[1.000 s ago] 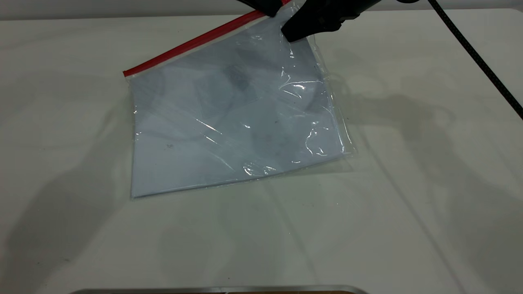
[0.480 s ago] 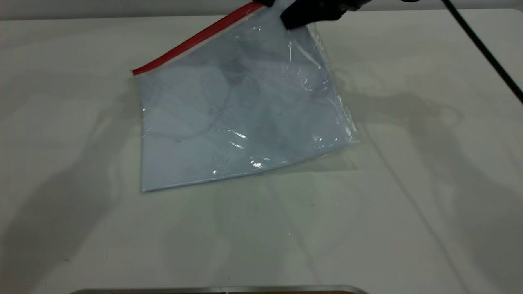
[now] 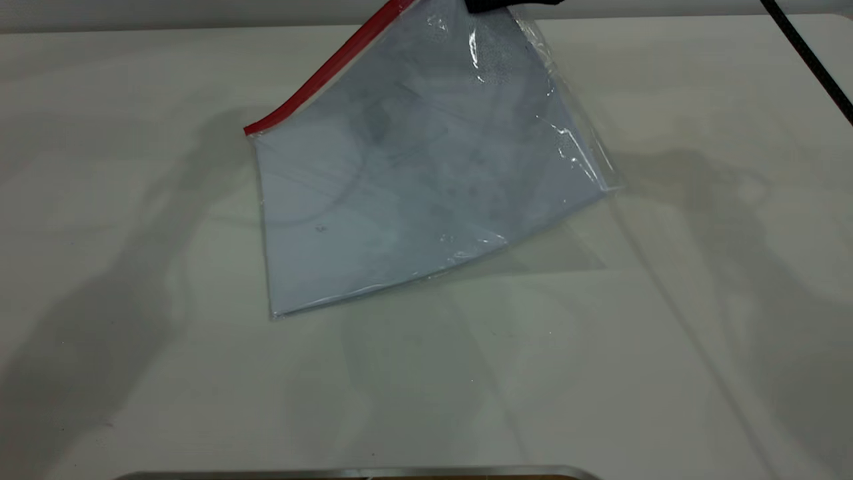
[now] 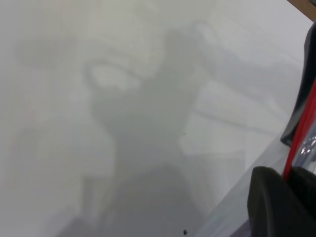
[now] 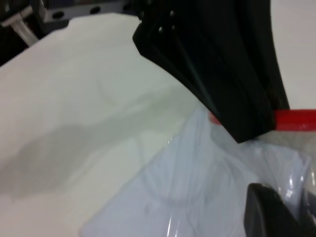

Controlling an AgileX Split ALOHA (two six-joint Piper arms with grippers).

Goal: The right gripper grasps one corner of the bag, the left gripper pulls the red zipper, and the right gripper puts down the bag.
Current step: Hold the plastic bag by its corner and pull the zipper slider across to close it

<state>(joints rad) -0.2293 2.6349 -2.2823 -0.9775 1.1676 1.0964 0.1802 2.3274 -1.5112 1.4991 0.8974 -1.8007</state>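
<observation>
Bag (image 3: 413,193): clear pouch, far corner lifted, near edge slanting up off the white table (image 3: 666,347); red zipper (image 3: 320,77) rising toward the top edge. Right gripper (image 3: 510,5) clamped on the raised corner. Left gripper (image 4: 291,197) pinching the zipper strip beside it.

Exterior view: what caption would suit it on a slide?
Right gripper lifts the clear bag by a corner, red zipper slanting above the table.
</observation>
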